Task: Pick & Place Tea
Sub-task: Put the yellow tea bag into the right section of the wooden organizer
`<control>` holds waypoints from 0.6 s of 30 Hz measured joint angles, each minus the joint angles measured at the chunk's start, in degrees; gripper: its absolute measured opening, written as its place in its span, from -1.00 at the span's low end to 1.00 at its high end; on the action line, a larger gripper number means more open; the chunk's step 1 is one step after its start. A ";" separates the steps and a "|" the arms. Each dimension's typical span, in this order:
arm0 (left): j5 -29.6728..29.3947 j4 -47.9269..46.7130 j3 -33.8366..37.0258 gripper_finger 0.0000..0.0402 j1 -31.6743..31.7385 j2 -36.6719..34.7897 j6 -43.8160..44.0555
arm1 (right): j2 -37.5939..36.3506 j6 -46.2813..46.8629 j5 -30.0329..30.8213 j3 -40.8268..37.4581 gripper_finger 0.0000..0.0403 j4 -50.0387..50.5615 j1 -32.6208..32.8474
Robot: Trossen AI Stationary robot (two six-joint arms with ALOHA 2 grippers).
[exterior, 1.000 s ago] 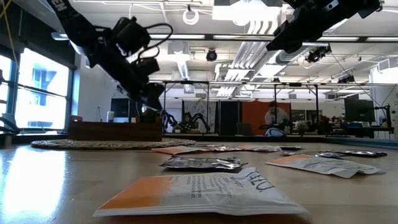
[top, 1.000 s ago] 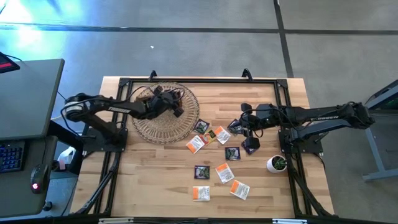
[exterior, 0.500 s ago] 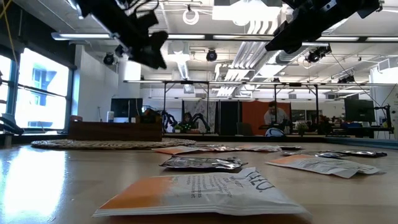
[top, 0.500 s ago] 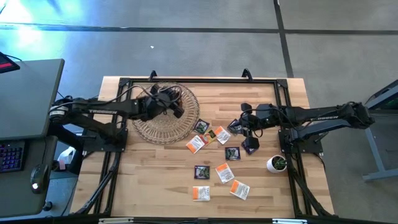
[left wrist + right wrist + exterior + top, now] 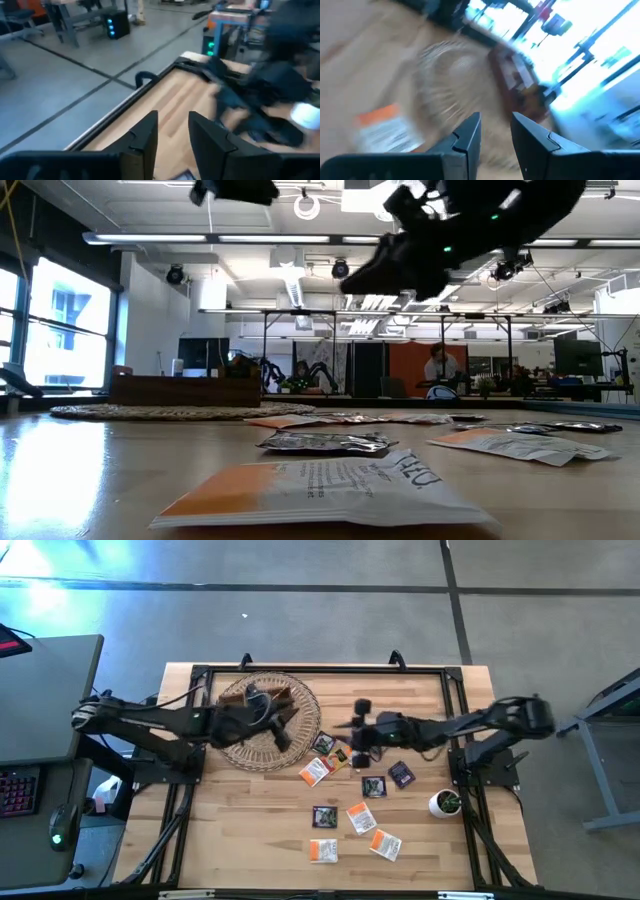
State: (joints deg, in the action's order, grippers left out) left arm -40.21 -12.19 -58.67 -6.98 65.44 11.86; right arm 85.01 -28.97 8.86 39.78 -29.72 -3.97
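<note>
Several tea sachets lie flat on the wooden table [image 5: 250, 830], some white with orange print [image 5: 315, 771], some dark [image 5: 401, 774]; the nearest orange one fills the low view's foreground [image 5: 320, 490]. My left gripper [image 5: 283, 737] hangs high over the round woven mat [image 5: 240, 745], open with nothing between its fingers [image 5: 172, 135]. My right gripper [image 5: 350, 730] reaches toward the table's left above the far end of the sachet cluster. It is open and holds nothing [image 5: 495, 132]. An orange sachet [image 5: 380, 127] shows ahead of it.
A brown wooden divided box [image 5: 265, 700] sits on the woven mat at the far left. A small white pot with a plant [image 5: 445, 803] stands near the right edge. A black frame [image 5: 320, 670] rims the table. Bare wood lies at the near left.
My left gripper has risen steeply, to the top of the low view, and swung from over the box toward the table's near edge. My right gripper has gone toward the table's left, sinking and rolling as it went, uncovering a dark sachet. No sachet has moved.
</note>
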 joint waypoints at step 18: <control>-14.60 -7.90 0.22 -0.52 -15.38 -5.70 -1.52 | 36.75 -11.22 -20.34 58.03 -0.49 40.53 -18.33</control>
State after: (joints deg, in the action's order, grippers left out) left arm -54.81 -20.09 -58.46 -22.36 59.73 10.34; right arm 121.76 -40.18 -11.47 97.82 10.81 -22.30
